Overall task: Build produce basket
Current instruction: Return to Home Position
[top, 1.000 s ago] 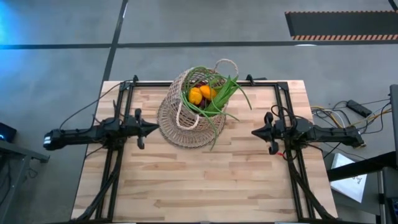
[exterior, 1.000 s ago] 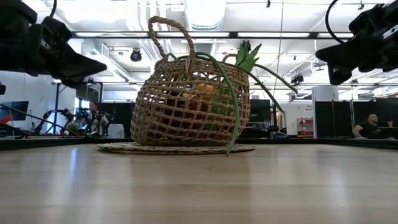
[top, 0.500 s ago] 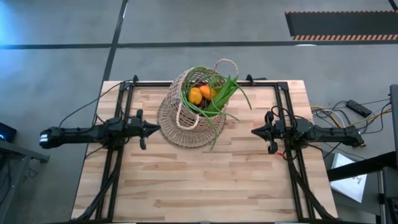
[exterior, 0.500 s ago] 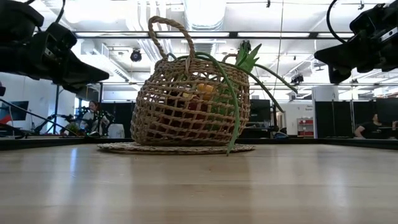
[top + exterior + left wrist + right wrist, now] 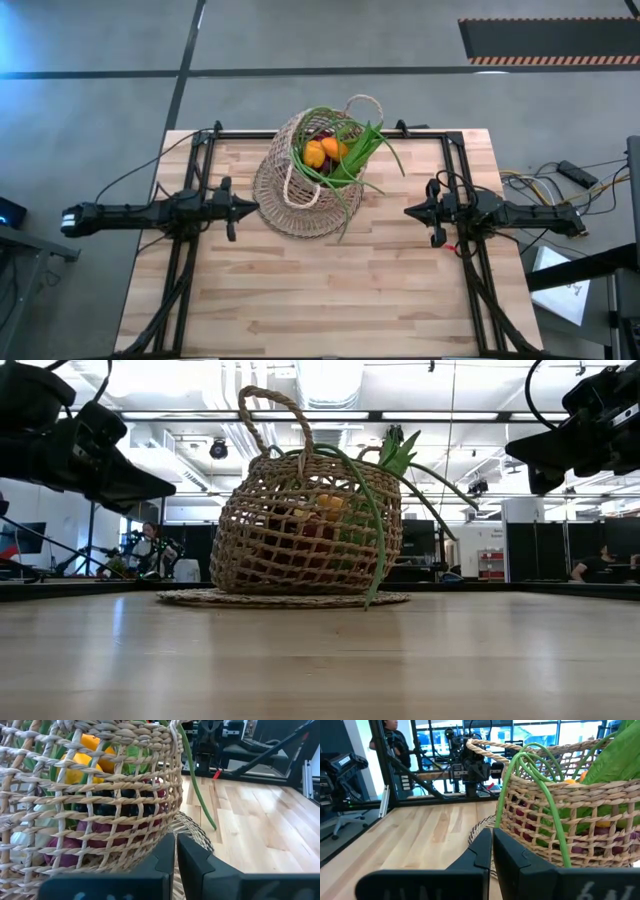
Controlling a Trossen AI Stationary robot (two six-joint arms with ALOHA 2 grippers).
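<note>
Wicker, open weave: the basket [image 5: 300, 185], far-centre on the bench [image 5: 330, 300], filled with the produce [image 5: 326, 152]. I judge it light but loaded, with a flexible wall, so I would lift it by a loop handle [image 5: 270, 390]. Left gripper [image 5: 250, 208] sits just beside it, closed and empty. Right gripper [image 5: 408, 212] is near, closed and empty. Only my left wrist view shows the dark grapes [image 5: 115, 809] low inside. The high view shows yellow pieces, greens and some dark purple produce on top.

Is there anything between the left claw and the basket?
No, nothing visible does. The left claw, shut, points straight at the woven side of the basket, with nothing between. The right claw waits opposite.
</note>
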